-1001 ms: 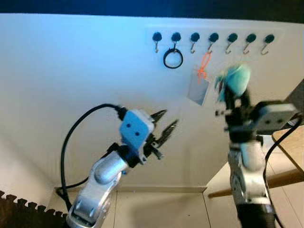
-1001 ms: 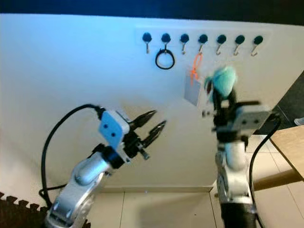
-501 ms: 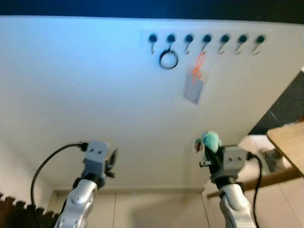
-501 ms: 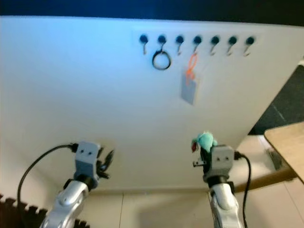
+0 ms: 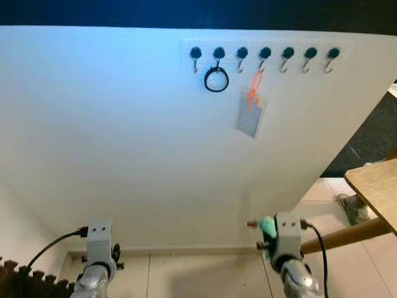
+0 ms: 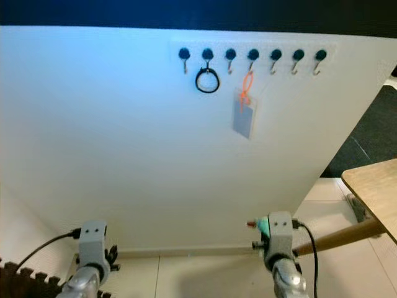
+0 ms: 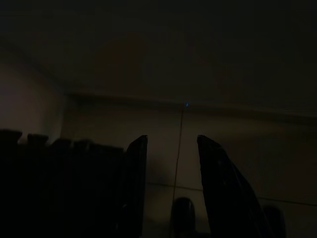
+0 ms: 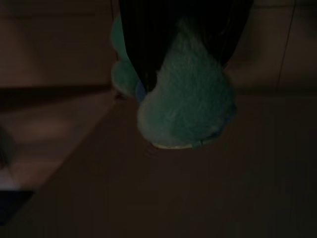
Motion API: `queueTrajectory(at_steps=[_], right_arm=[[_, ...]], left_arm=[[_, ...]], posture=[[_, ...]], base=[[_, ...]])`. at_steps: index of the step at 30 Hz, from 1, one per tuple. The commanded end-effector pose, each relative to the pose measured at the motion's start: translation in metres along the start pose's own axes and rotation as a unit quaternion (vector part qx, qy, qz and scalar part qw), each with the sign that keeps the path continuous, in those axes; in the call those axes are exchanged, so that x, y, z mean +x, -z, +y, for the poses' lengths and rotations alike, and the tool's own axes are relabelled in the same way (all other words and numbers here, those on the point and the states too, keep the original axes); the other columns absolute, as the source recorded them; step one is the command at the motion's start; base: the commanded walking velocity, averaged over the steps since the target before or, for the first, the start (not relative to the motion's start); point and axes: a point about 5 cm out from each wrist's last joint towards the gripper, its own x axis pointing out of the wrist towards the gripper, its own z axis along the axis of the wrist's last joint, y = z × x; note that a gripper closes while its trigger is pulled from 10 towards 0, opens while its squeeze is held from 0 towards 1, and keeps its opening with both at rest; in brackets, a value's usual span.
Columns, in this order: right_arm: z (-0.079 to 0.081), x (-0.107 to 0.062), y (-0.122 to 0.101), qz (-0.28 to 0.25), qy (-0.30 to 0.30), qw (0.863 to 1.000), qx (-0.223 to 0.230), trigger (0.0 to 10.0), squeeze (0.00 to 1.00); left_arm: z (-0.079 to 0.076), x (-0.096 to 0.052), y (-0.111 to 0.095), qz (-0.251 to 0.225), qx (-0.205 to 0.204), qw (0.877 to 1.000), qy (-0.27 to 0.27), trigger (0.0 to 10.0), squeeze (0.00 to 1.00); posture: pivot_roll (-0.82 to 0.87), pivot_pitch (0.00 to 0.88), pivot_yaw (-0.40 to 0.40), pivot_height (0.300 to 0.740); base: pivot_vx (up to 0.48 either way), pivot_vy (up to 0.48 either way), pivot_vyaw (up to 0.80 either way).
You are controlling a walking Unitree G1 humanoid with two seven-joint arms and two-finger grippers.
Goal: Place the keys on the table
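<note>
While a row of dark wall hooks (image 5: 265, 54) carries a black ring (image 5: 216, 80) and a card on an orange tie (image 5: 250, 117), the wooden table (image 5: 377, 187) juts in at the right, its slanted leg (image 5: 351, 233) low beside the right arm. The right gripper (image 8: 184, 44) sits low before the white wall (image 5: 124, 136), its fingers closed on the keys' fluffy teal charm (image 8: 185, 111), which bulges past the fingertips. The left gripper (image 7: 171, 163) hangs low near the dark mat (image 5: 31, 279), fingers narrowly parted with nothing between them.

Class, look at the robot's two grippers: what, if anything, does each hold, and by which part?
The right gripper grips a fluffy teal keychain toy by its top end; the left gripper is open, holding nothing.
</note>
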Motion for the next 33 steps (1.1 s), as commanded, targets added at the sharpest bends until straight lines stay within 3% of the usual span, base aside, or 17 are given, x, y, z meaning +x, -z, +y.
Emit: queueTrajectory(at_steps=[1,6,10,15,24,33], right_arm=[[-0.002,-0.004,0.012,0.022,0.005,1.0,-0.003,10.0,0.0],[-0.003,-0.009,0.025,0.047,0.012,0.999,0.002,10.0,0.0],[-0.004,-0.012,0.031,0.051,0.024,0.998,-0.009,10.0,0.0],[0.002,-0.012,0.036,0.07,0.011,0.997,-0.025,10.0,0.0],[0.016,-0.014,0.046,0.108,-0.03,0.993,-0.042,10.0,0.0],[0.017,-0.018,0.054,0.127,-0.033,0.99,-0.047,10.0,0.0]], left_arm=[[0.0,0.0,0.012,0.019,-0.017,1.0,-0.006,10.0,0.0],[0.002,0.0,0.023,0.035,-0.016,0.999,-0.009,10.0,0.0],[0.001,-0.001,0.036,0.043,0.015,0.999,-0.007,10.0,0.0],[-0.003,-0.001,0.044,0.069,-0.005,0.998,0.004,10.0,0.0],[-0.001,-0.004,0.047,0.039,0.063,0.997,0.004,10.0,0.0],[0.002,-0.005,0.053,0.042,0.038,0.998,-0.006,10.0,0.0]], posture=[[0.02,0.067,0.001,0.74],[0.01,0.062,0.008,0.74],[0.01,0.067,0.01,0.74],[0.01,0.07,0.006,0.74],[0.02,0.064,0.001,0.74],[0.02,0.054,-0.003,0.74]], base=[[0.0,0.0,0.0],[0.0,0.0,0.0],[0.0,0.0,0.0],[0.0,0.0,0.0],[0.0,0.0,0.0],[0.0,0.0,0.0]])
